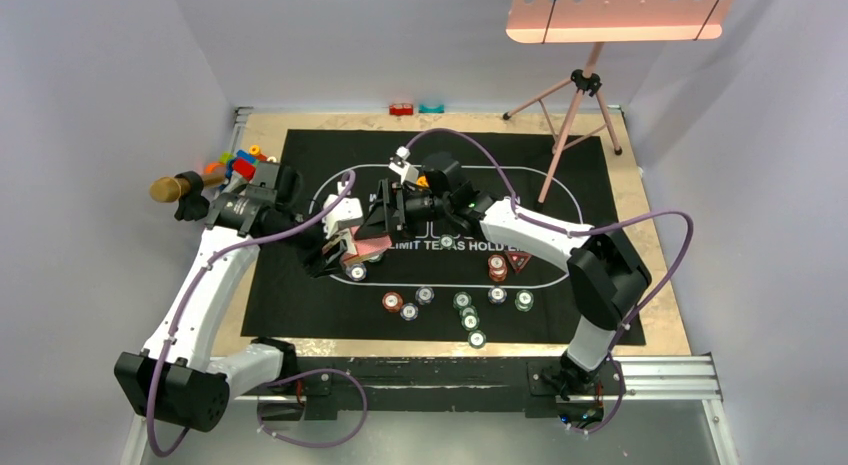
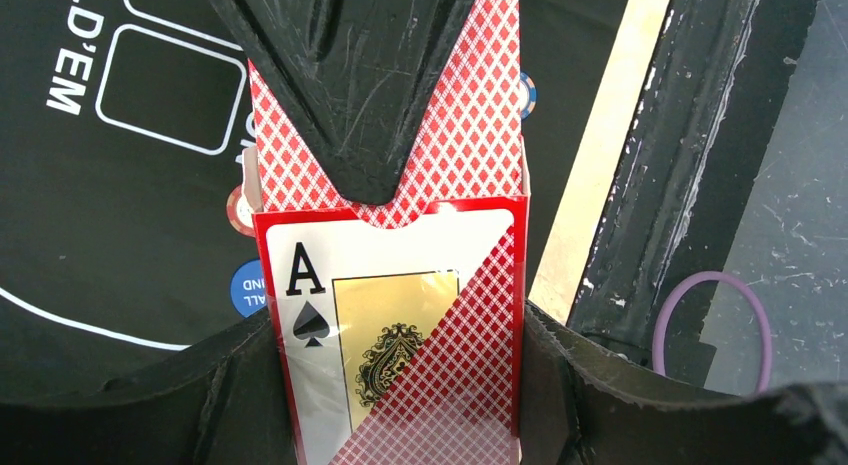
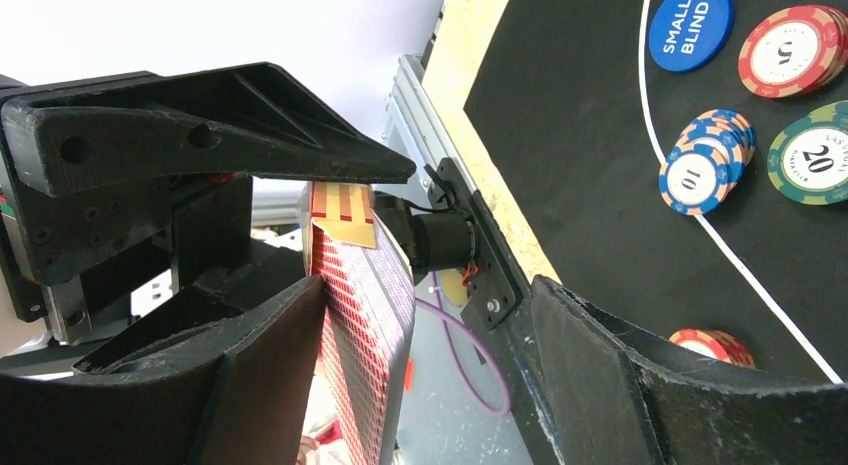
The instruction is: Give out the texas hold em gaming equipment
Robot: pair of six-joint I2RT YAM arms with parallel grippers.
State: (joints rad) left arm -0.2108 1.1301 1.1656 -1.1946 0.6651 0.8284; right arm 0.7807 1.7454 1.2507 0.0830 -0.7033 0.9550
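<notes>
Left wrist view, centre: I read the left gripper (image 2: 385, 235) clenched on the card box (image 2: 420, 315), raised so the released right gripper (image 3: 430, 295) can probably open it.

Ace-of-spades card box (image 2: 400, 315) clamped between black fingers (image 2: 150, 415), blue disc (image 2: 245, 288) beside it on black mat (image 2: 100, 235)

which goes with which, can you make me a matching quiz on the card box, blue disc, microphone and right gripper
Things:
1 card box
2 blue disc
3 microphone
4 right gripper

States or places:
a lying flat on the black mat
b jaws wide apart
c off the mat, far left
d clamped in the left gripper

Pairs: 1-d, 2-a, 3-c, 4-b
</notes>
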